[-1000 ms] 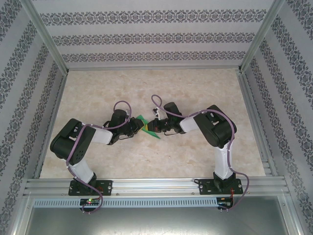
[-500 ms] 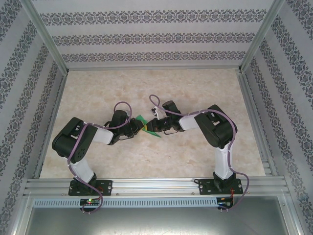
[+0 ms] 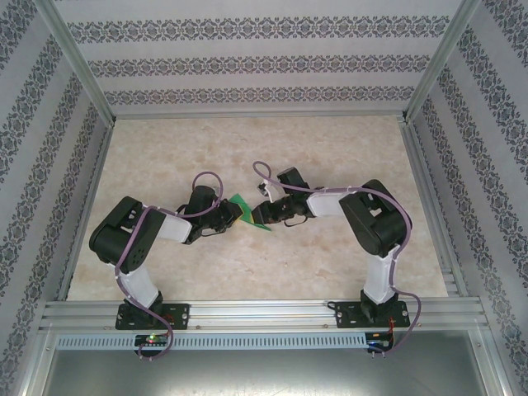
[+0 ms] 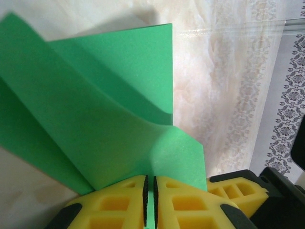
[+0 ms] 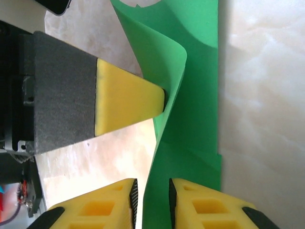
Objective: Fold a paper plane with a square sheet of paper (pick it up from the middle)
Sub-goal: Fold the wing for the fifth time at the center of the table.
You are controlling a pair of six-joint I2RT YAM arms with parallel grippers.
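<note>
The green sheet of paper (image 4: 109,119), thin and matte, was bent into soft curving folds with one crisp straight edge, and it sat between the two arms near the middle of the table (image 3: 330,148). That table was a pale, marbled beige top, hemmed by aluminium rails (image 3: 247,309) and by walls (image 3: 247,66) papered in grey ornamental bands. The left gripper (image 4: 148,183) had its hollow-celled yellow fingers (image 4: 119,200) pinched tight on the paper's near edge, while the right gripper (image 5: 152,188) stood with its jaws parted, the sheet running loosely through the gap between them.
</note>
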